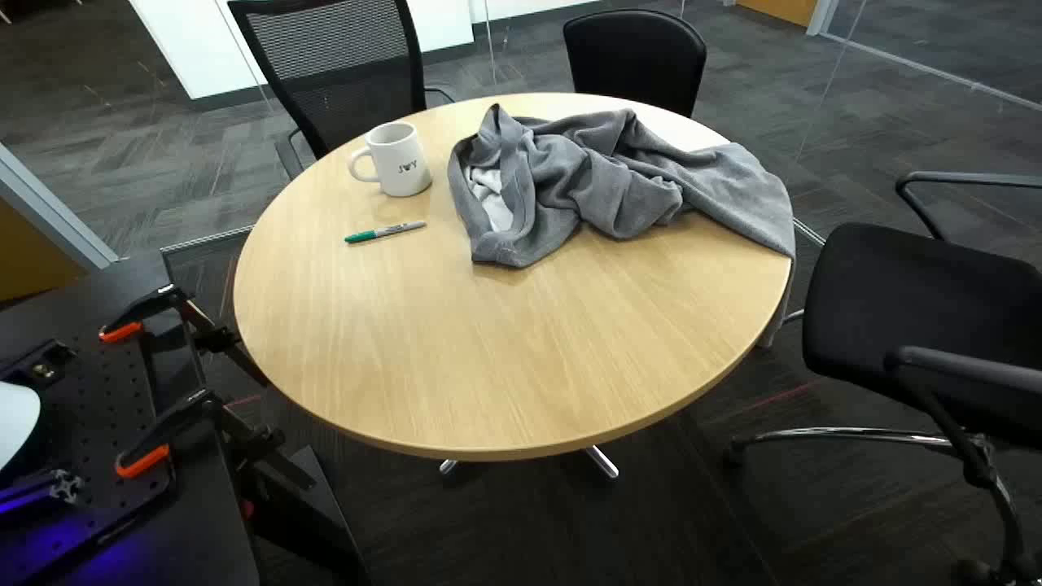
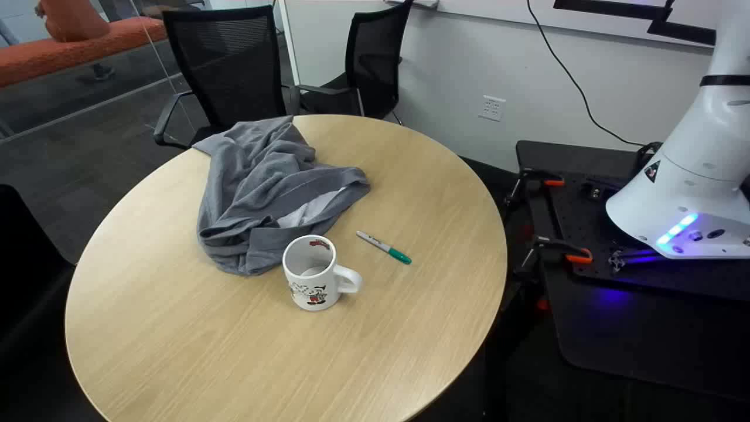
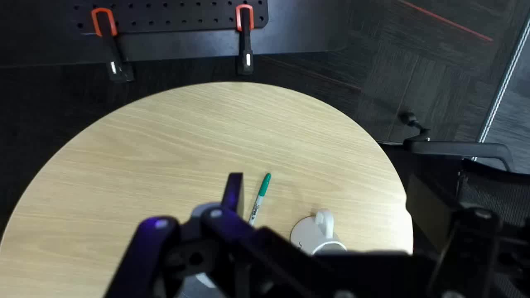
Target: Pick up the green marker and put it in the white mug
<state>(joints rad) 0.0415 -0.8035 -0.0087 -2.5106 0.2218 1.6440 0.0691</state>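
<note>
The green marker, grey with a green cap, lies flat on the round wooden table in both exterior views (image 1: pixel 385 232) (image 2: pixel 384 247). It also shows in the wrist view (image 3: pixel 261 194), its far end hidden behind my gripper. The white mug stands upright near the marker in both exterior views (image 1: pixel 397 159) (image 2: pixel 313 275); the wrist view shows its handle and part of its side (image 3: pixel 308 236). My gripper (image 3: pixel 332 196) is open and empty, with its fingers wide apart above the table. In the wrist view, marker and mug appear between the fingers. The gripper is outside both exterior views.
A crumpled grey garment (image 1: pixel 602 175) lies on the round table (image 1: pixel 505 366) beside the mug and marker, and hangs over one edge. Black chairs (image 1: pixel 936 309) stand around the table. A black bench (image 2: pixel 621 328) with orange-tipped clamps carries the arm's base (image 2: pixel 679 205).
</note>
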